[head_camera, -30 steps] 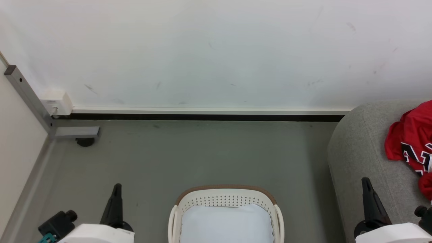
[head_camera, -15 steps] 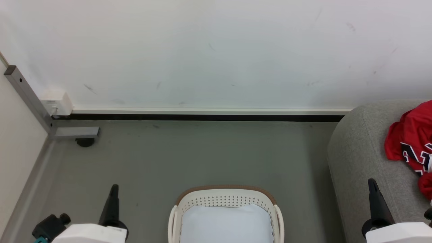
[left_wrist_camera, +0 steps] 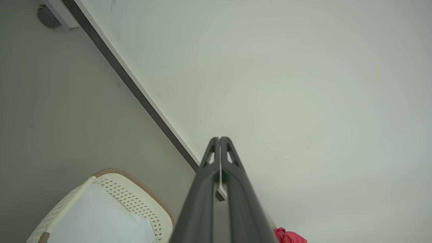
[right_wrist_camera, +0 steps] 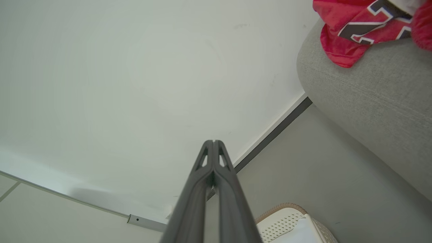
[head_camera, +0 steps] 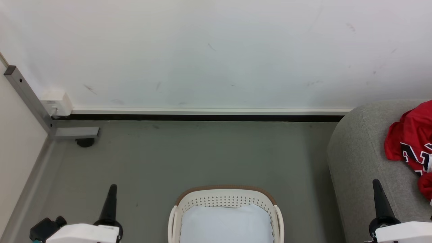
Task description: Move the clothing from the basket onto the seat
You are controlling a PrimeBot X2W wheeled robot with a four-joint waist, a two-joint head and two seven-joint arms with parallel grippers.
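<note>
red clothing is seen heaped on the grey seat, right of the basket, whose visible pale bottom lies bare. left gripper and right gripper are pinched tight, nothing held. task is judged done; arms are best parked low, clear of the basket rim.

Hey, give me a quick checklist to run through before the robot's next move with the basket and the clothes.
1. Basket emptied: ok, its pale bottom is bare where visible.
2. Clothing on the seat: ok, red fabric lies on it.
3. All of it there: cannot tell, it runs out of frame.
4. Left gripper shut and empty: ok.
5. Right gripper shut and empty: ok.
</note>
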